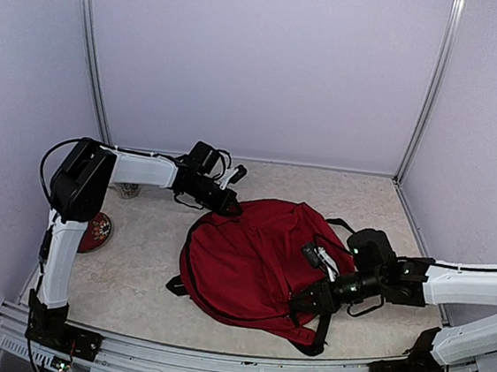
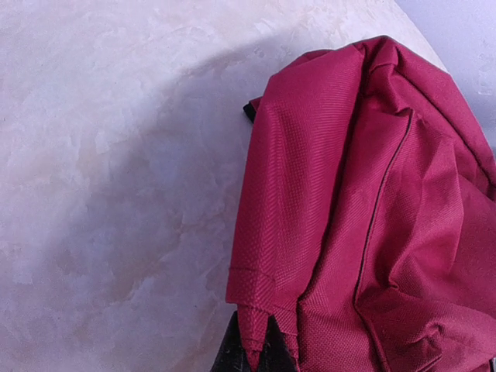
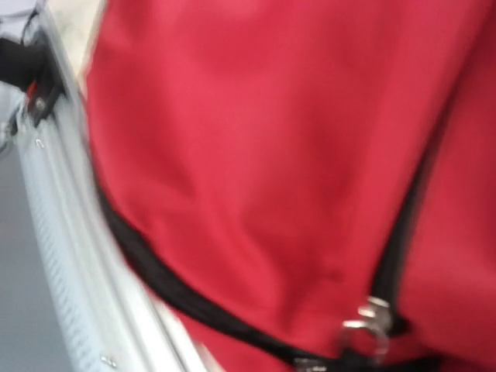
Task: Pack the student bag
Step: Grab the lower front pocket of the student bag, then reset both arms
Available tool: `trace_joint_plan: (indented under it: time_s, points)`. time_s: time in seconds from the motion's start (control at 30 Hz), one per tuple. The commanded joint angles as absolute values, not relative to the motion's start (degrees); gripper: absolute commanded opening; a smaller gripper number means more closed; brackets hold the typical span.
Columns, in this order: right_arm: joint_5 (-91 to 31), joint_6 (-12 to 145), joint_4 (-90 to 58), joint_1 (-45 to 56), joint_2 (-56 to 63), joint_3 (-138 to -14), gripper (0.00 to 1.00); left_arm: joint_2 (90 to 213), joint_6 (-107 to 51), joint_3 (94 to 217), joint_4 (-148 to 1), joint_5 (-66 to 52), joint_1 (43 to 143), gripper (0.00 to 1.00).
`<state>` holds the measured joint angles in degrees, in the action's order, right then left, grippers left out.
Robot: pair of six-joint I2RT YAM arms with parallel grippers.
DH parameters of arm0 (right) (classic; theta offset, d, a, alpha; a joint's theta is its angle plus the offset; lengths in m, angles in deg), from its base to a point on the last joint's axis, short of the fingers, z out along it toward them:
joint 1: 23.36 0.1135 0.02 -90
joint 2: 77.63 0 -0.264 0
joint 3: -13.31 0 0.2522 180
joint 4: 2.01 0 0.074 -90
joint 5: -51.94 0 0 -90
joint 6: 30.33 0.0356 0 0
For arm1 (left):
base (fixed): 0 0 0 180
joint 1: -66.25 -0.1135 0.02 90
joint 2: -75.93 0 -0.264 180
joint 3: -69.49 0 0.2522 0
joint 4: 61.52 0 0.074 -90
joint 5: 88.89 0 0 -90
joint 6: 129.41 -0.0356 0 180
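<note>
Matt woven cloth student bag [image 2: 372, 232], marbled smooth table [image 2: 116, 155]

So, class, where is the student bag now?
In the top view the student bag lies on the table, right of centre, between the left gripper at its far edge and the right gripper at its near-right side.

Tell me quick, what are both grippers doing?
Left gripper: closed, pinching the bag.
Right gripper: at the bag, cannot tell if open or closed.
</note>
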<state>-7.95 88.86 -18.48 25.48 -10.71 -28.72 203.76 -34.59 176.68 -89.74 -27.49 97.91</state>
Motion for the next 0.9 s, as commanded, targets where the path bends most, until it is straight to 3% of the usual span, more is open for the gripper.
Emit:
trace_joint_plan:
  time_s: [0.0, 0.13, 0.17, 0.23, 0.27, 0.3, 0.43, 0.6, 0.7, 0.87]
  points:
    - [-7.13, 86.39, -22.57, 19.87, -10.14, -38.07, 0.47, 205.59, -38.9, 184.5, -83.32, -23.83, 99.14, 0.0]
    - [-11.37, 84.58, -20.24, 11.17, -11.02, -41.28, 0.64, 209.19, -39.6, 191.25, -84.86, -23.91, 100.8, 0.01]
    - [-13.6, 85.16, -19.76, 8.39, -11.42, -41.68, 0.69, 210.09, -39.79, 193.11, -85.65, -23.6, 101.27, 0.13]
    - [-17.71, 85.59, -20.11, 3.55, -11.43, -42.92, 0.76, 210.68, -39.83, 195.67, -87.08, -21.03, 101.83, 0.61]
    - [-19.42, 86.78, -20.68, 0.94, -11.07, -43.89, 0.8, 209.84, -39.52, 195.66, -86.86, -18.55, 101.92, 0.92]
    - [-20.98, 87.21, -21.34, -1.75, -10.58, -44.83, 0.85, 208.46, -38.91, 195.12, -86.31, -15.73, 101.8, 0.98]
    - [-23.97, 87.69, -22.07, -13.54, -8.2, -47.02, 1.0, 199.83, -33.37, 190.22, -84.47, -6.29, 98.56, 0.99]
    - [-36.48, 86.39, -21.18, -22.72, -8.93, -45.47, 1.0, 180.8, -28.99, 167.58, -76.57, 2.95, 92.07, 0.99]
    - [-43.28, 84.98, -16.57, -24.45, -10.3, -42.29, 1.0, 169.48, -29.63, 151.2, -67.38, 10.48, 90.56, 0.99]
    - [-49.52, 88.45, -6.26, -24.76, -10.43, -36.52, 1.0, 159.87, -28.86, 133.94, -59.36, 23.92, 88.26, 0.99]
